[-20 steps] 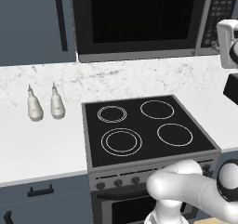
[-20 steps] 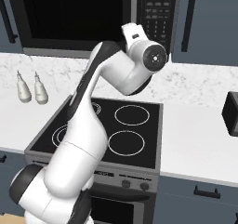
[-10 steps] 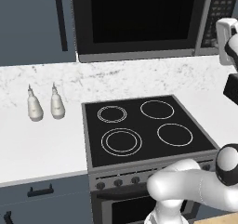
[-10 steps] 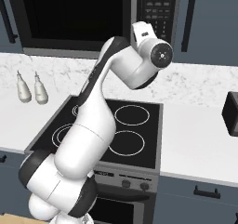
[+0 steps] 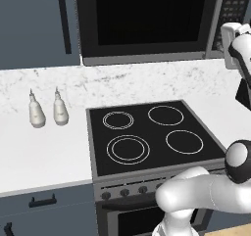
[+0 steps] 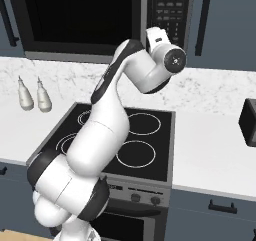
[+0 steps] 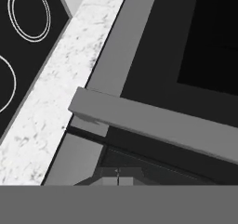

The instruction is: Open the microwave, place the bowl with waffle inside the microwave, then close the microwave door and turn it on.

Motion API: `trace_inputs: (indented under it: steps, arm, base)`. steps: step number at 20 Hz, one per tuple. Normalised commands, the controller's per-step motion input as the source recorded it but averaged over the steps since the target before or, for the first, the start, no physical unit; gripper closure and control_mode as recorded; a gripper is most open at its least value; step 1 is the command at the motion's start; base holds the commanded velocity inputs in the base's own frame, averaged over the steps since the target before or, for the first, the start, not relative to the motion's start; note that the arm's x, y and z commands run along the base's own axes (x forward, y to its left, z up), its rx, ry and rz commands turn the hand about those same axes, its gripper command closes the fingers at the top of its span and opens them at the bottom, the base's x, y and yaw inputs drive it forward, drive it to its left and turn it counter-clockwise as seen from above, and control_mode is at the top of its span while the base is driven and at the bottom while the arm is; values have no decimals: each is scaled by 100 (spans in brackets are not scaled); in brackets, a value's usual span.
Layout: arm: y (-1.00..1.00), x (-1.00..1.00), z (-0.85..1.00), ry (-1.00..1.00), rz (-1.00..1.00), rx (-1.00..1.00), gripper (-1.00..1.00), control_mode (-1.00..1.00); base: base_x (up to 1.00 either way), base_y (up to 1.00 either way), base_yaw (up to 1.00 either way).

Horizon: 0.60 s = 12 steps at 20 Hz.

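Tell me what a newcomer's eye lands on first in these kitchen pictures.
The big white robot arm dominates, rising over the black four-ring stove with its hand lifted toward the microwave, whose door looks shut. Next come the two pale bottles standing side by side on the marble counter left of the stove. In the hand view, the grey bar of the door handle runs close across the picture.

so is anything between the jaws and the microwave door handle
Nothing visible. In the hand view the grey bar handle of the microwave door lies just ahead of the gripper, with only open space between them.
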Motion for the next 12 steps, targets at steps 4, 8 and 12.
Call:
trace_inputs:
  steps: [4, 8, 12]
  arm:
    - [-15, 47, -7, 0, -1, 4, 100, -100]
    - [-15, 43, -13, 0, -1, 5, 100, -100]
    - [-18, 23, -16, -5, -1, 6, 100, -100]
  base:
    - [0, 0, 0]
    - [0, 0, 0]
    - [0, 0, 0]
